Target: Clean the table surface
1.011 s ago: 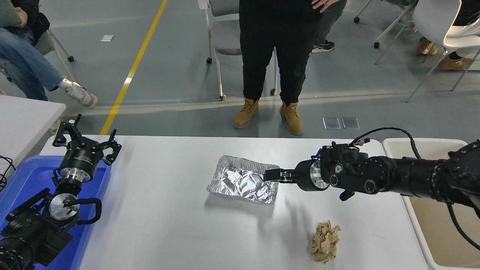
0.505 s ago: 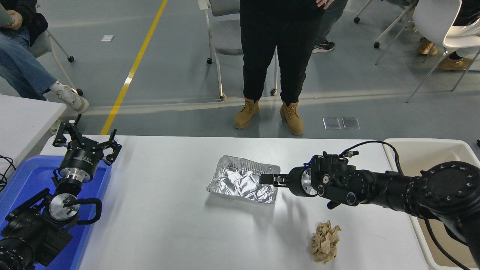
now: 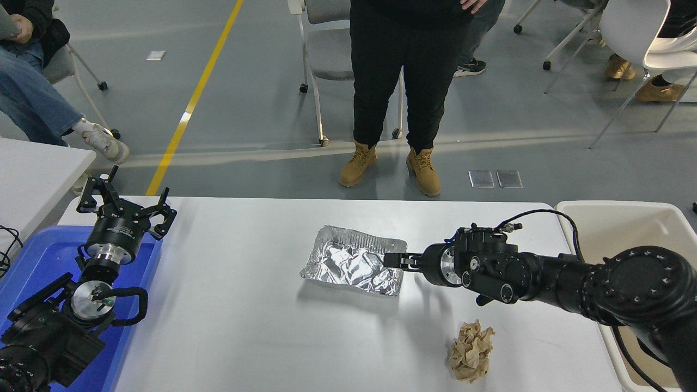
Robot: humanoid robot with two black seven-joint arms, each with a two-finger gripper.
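1. The white table surface point(image 3: 239, 305) spreads wide below me, its far edge running across the middle of the view and its near part going out of the bottom of the picture.
2. A foil tray point(image 3: 354, 260) sits a little right of the surface's centre, nearer the far edge than the near one, its rim crinkled and its inside bare.
3. My right fingers point(image 3: 396, 259) reach in from the right and are closed on the tray's right rim; the pads look pinched tight on the foil lip.
4. A crumpled brown paper ball point(image 3: 471, 350) lies on the surface toward my near right, well apart from the tray and below my right arm.
5. Between the tray and the left side there is a broad bare stretch of white, and more of it in front of the tray toward me.
6. A beige tub point(image 3: 615, 218) stands just beyond the surface's right edge, partly hidden by my right arm.
7. My left fingers point(image 3: 126, 205) are spread wide and hold nothing, parked at the far left corner over a blue bin point(image 3: 43, 256).
8. Past the far edge a person point(image 3: 395, 81) in black trousers and tan boots stands on the grey floor, with chairs behind.
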